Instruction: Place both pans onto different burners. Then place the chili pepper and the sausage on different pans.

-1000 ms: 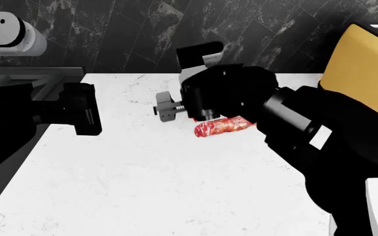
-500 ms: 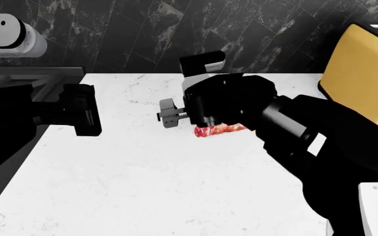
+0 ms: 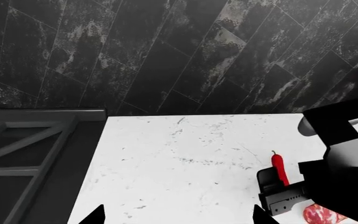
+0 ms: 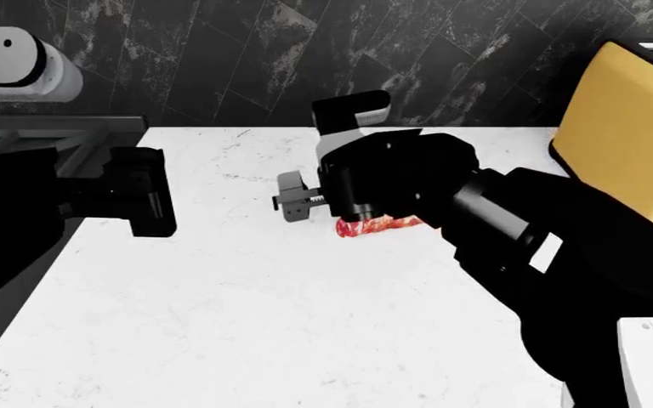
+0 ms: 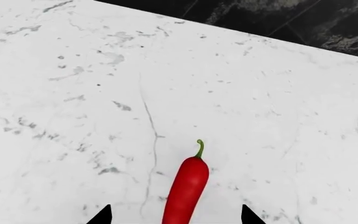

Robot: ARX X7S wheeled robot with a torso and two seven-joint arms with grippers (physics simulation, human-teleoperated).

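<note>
The small bright red curved chili pepper (image 5: 186, 189) lies flat on the white marble desk (image 4: 247, 323). Its green stem points away from the right end effector (image 5: 175, 215). The two black fingertips (image 5: 102, 215) of that end effector sit wide apart, one on each side of the pepper, not touching it, so it is released. In the left wrist view the pepper (image 3: 279, 168) pokes out from behind the right arm's grey part.

The thick pinkish-red sausage with pale flecks (image 4: 374, 225) lies on the desk just beside the pepper, partly hidden under the black right arm (image 4: 508, 229).

The left end effector (image 3: 175, 217) hangs over the desk near the dark stove grate (image 3: 24, 154), well apart from the food. Its tips are spread and hold nothing. A yellow thing (image 4: 627, 127) stands at the right
</note>
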